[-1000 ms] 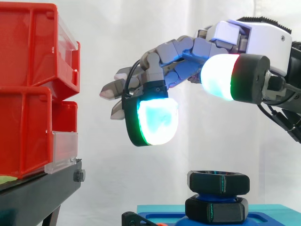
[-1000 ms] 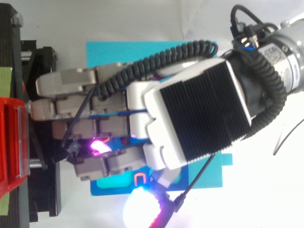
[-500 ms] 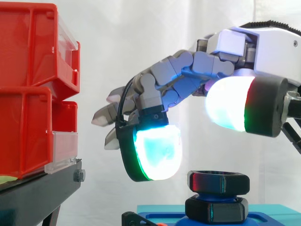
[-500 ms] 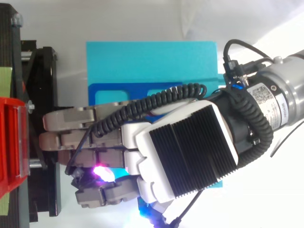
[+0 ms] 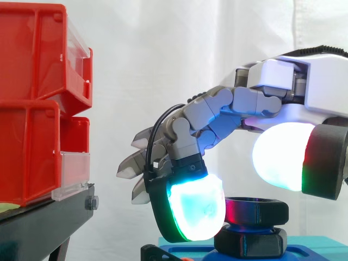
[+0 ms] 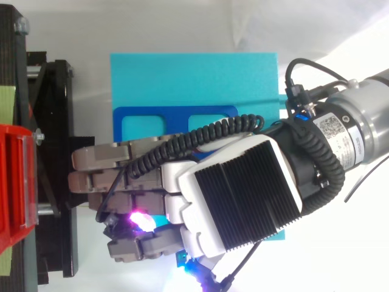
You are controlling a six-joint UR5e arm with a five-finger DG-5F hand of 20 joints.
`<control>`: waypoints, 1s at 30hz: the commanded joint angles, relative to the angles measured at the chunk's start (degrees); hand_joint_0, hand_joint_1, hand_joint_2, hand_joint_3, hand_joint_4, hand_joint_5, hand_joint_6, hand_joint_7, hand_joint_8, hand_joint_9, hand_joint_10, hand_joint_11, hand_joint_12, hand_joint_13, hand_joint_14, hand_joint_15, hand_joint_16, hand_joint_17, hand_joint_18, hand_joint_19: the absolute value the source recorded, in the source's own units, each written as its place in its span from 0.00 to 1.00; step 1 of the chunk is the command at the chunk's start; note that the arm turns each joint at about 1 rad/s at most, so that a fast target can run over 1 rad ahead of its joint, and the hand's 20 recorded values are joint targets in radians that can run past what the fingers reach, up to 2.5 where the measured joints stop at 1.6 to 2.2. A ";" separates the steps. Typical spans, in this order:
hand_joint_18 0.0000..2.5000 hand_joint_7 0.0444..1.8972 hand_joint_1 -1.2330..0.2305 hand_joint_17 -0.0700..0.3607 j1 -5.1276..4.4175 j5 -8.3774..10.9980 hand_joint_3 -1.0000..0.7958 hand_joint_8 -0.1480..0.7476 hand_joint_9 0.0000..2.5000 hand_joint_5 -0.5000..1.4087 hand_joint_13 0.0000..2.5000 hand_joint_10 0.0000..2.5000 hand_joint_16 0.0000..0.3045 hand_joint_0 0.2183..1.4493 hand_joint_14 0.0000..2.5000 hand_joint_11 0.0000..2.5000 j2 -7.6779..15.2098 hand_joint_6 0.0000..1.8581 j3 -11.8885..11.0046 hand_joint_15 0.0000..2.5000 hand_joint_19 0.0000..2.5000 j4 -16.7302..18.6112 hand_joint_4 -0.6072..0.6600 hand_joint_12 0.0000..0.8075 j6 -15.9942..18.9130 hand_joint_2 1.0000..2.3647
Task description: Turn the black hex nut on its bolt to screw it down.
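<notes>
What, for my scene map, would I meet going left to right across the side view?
Red bins on the black stand → the cyan-glowing fingertip of the hand → black hex nut. The hand's white-glowing pad overlaps the nut, so it is left out.

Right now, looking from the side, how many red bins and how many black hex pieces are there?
Red bins: 2, upper bin, lower bin.
Black hex pieces: 2, top nut, lower hex piece.
Total: 4.
</notes>
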State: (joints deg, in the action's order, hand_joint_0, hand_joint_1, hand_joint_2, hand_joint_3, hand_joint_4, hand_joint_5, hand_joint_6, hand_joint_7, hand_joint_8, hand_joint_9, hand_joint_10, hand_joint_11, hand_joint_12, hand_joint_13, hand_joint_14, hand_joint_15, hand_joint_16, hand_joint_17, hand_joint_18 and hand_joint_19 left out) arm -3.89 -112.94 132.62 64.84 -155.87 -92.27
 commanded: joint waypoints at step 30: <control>0.19 0.64 0.71 0.43 2.39 -2.02 0.28 0.50 0.37 0.24 0.26 0.00 0.17 0.26 0.00 0.07 0.00 0.39 0.47 0.02 0.04 1.18 0.63 0.42 -0.19 0.00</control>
State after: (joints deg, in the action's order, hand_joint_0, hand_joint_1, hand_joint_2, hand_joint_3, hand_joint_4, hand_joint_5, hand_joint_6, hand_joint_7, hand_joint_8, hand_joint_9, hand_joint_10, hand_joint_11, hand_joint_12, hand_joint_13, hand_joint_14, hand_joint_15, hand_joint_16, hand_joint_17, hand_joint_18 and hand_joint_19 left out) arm -1.98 -114.38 132.63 65.25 -154.79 -92.39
